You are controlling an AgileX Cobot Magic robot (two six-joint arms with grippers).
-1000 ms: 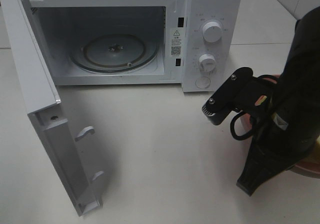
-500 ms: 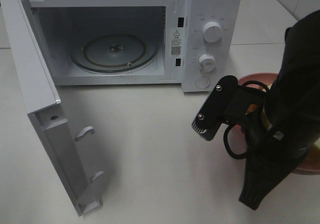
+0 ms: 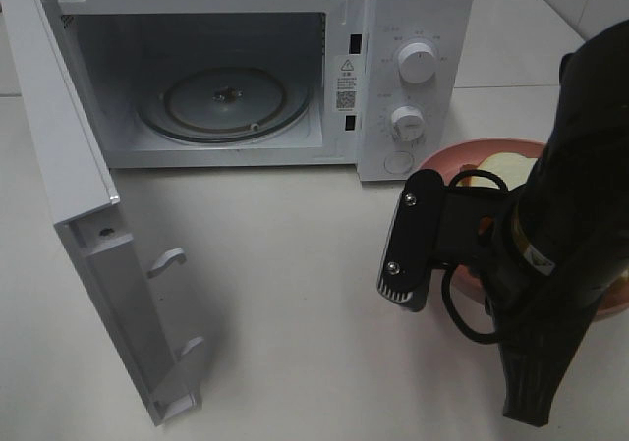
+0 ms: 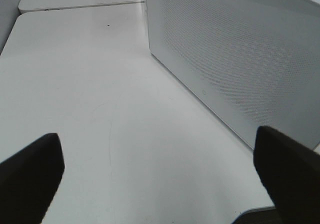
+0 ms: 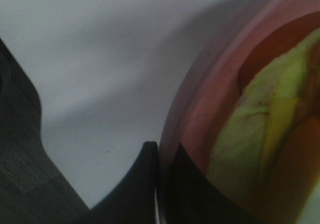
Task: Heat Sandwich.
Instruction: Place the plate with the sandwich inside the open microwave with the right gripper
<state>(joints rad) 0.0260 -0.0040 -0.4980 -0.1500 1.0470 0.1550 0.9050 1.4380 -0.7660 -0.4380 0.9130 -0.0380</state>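
Nearest to us, well in front of the microwave [image 3: 418, 9], the table [image 3: 295, 303] is bare; off the microwave's front right corner the right arm [image 3: 575, 225] covers much of the pink plate [image 3: 454, 153], and the sandwich [image 3: 508, 169] lies on that plate, only a pale edge of bread showing past the arm; in the wrist view the right gripper [image 5: 159, 156] has its fingers pinched together on the plate's rim, lettuce and filling just beyond them; the left gripper [image 4: 160, 169] hangs with its fingers spread wide and nothing between them, beside a white dotted panel [image 4: 240, 59] that may be the microwave's door or its side, we cannot tell which; further back the door [image 3: 69, 156] stands swung fully open and the glass turntable [image 3: 224, 102] inside is empty. We judge the task about midway: door open and plate gripped, yet the sandwich is outside, so loading, closing and setting the dials remain. Against a second ago, the plate has come nearer the microwave's dial panel and out from behind the arm, and the sandwich, hidden then, now shows; the microwave itself is unchanged.
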